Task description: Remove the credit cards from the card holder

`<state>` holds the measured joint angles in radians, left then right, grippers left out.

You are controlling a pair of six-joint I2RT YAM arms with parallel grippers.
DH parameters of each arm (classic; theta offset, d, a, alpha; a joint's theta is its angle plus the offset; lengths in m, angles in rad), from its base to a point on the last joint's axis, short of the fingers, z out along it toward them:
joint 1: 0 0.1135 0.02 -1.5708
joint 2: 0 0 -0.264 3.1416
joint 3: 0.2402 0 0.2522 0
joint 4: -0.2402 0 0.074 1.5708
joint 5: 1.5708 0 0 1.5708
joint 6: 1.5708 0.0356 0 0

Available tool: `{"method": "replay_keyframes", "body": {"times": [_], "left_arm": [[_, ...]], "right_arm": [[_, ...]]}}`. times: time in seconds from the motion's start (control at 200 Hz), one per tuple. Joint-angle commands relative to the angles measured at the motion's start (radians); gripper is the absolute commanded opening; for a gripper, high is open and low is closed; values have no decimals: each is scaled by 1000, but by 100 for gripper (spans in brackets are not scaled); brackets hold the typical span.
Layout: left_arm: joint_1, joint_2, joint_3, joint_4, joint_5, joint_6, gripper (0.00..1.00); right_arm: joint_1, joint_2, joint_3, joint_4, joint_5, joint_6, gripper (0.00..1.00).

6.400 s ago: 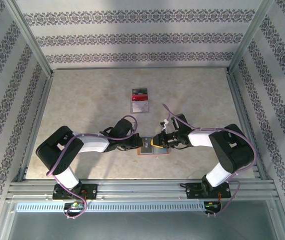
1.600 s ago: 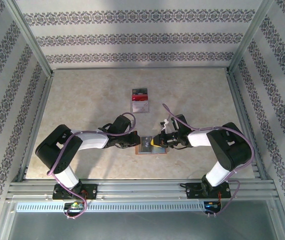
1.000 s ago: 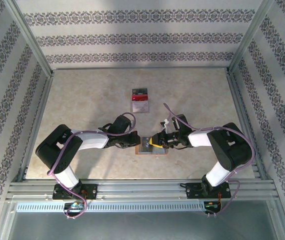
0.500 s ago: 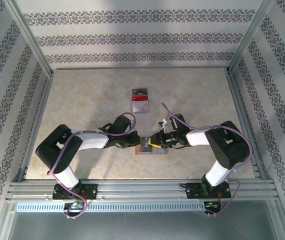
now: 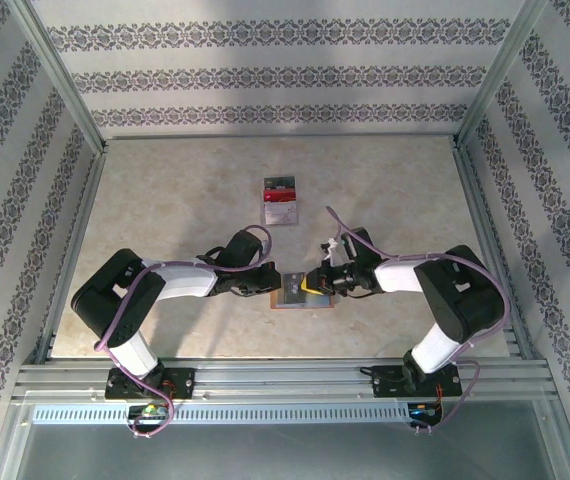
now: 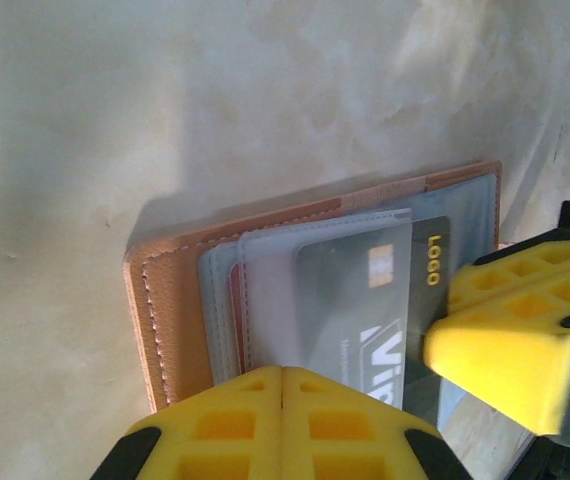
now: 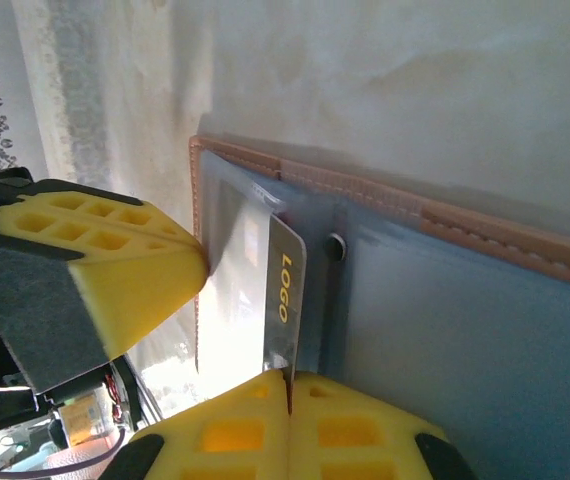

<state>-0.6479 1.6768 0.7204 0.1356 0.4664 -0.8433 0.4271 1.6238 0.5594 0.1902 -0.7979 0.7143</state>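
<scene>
The card holder (image 5: 303,303) lies open on the table between both arms, tan-pink rim (image 6: 170,300) outside, grey-blue inside (image 7: 465,330). A grey credit card (image 6: 365,300) marked LOGO sticks partly out of its clear pocket, and a red card edge (image 6: 235,320) shows behind that pocket. My right gripper (image 7: 290,378) is shut on the grey card's (image 7: 287,280) edge. My left gripper (image 6: 282,372) is shut on the holder's edge, its tips resting on the holder's left half. In the top view the left gripper (image 5: 277,283) and right gripper (image 5: 310,284) face each other over the holder.
A small stack of red, white and dark cards (image 5: 281,200) lies on the table beyond the holder. Metal rails (image 5: 265,380) run along the near edge, and frame posts stand at the table's sides.
My right gripper's jaws have closed onto the edge of the grey card. Both arms and the holder have hardly shifted.
</scene>
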Motion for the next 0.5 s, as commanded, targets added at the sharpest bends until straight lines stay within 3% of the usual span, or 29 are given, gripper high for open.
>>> {"method": "replay_keyframes", "body": {"times": [0.0, 0.495], "left_arm": [[1, 36, -15, -91, -68, 22, 0], [1, 12, -15, -42, -31, 23, 3]], "right_arm": [[-22, -41, -21, -67, 31, -37, 3], [-138, -196, -48, -222, 7, -151, 0]]}}
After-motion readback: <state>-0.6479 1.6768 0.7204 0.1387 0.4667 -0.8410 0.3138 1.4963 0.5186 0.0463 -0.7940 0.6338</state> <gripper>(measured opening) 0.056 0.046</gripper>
